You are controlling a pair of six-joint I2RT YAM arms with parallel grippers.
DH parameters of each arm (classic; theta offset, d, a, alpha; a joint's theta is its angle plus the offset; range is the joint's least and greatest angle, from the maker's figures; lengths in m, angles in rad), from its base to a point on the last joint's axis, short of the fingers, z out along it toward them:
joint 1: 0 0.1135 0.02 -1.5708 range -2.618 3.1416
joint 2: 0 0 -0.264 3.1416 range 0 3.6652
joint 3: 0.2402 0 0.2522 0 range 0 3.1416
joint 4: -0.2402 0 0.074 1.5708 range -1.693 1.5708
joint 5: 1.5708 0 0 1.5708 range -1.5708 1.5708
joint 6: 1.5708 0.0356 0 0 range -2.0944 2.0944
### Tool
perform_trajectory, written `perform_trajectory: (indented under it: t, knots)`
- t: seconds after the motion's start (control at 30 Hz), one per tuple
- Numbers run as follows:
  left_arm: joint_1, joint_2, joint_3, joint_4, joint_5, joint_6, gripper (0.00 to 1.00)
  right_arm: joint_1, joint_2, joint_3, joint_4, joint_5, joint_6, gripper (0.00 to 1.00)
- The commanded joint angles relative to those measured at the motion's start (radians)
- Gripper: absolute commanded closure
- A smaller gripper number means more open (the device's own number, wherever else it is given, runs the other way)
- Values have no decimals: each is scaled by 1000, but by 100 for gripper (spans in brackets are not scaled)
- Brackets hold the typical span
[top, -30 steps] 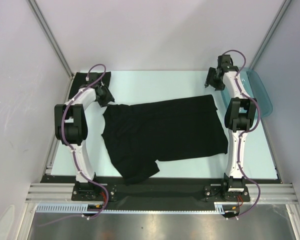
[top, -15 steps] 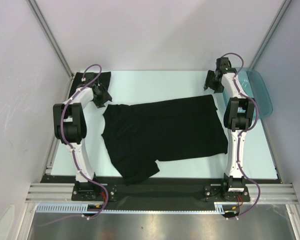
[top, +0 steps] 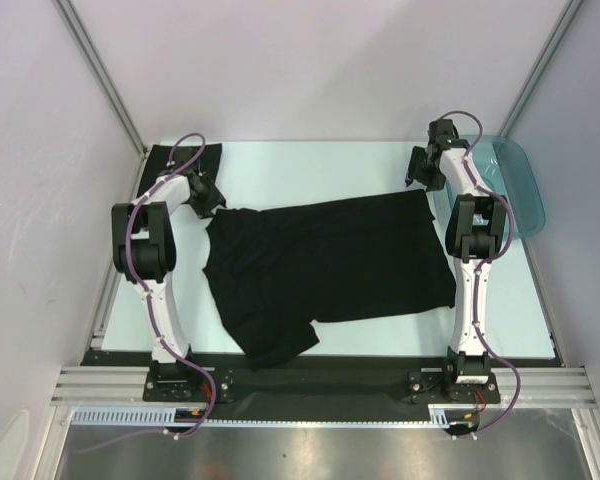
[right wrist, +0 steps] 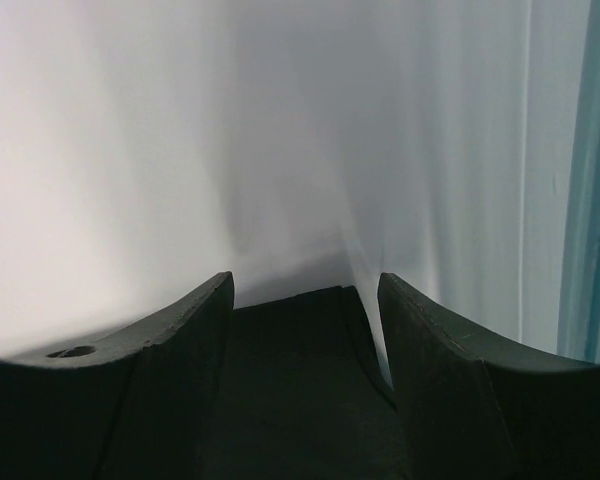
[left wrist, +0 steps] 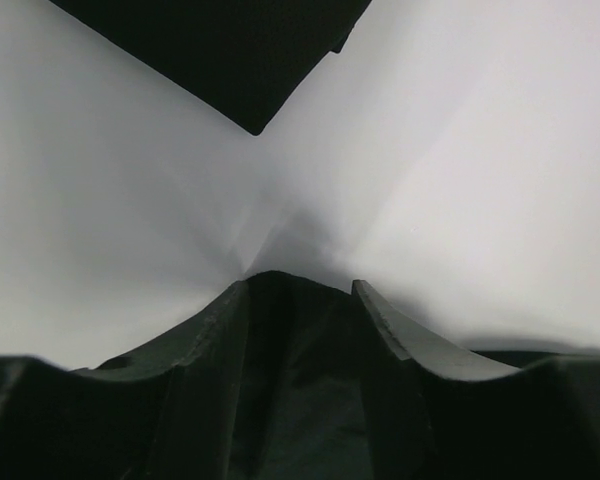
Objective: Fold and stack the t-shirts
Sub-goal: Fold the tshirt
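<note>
The spread t-shirt (top: 330,260) lies in the middle, long axis running 9 to 3 o'clock. Its far corners sit at 6 o'clock from both jaws. My left gripper (top: 206,196) is right at one corner and is the nearer; my right gripper (top: 423,168) is just beyond the other. Both stand about half parted (the dark mass between the fingers may be cloth or my own housing; I cannot tell). Farther off, at 11 o'clock, a second t-shirt (top: 185,156) is partly hidden behind me.

White links (top: 161,315), black joints (top: 140,250), purple cables (top: 187,138); left end effector (left wrist: 300,285) matte black.
</note>
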Motion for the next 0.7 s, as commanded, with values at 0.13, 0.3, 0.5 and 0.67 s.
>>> perform_trajectory:
  t: [0.13, 0.3, 0.5, 0.67]
  knots:
    - [16, 7, 27, 16, 3, -21, 77, 8, -32, -3, -8, 18, -19, 35]
    - [39, -47, -22, 31, -66, -9, 96, 8, -41, -4, -17, 21, -17, 34]
    - [62, -117, -88, 63, -121, 3, 100, 8, -33, -15, -19, 22, -22, 32]
    - [80, -122, -89, 54, -133, 11, 100, 8, -26, -7, -14, 45, -20, 32]
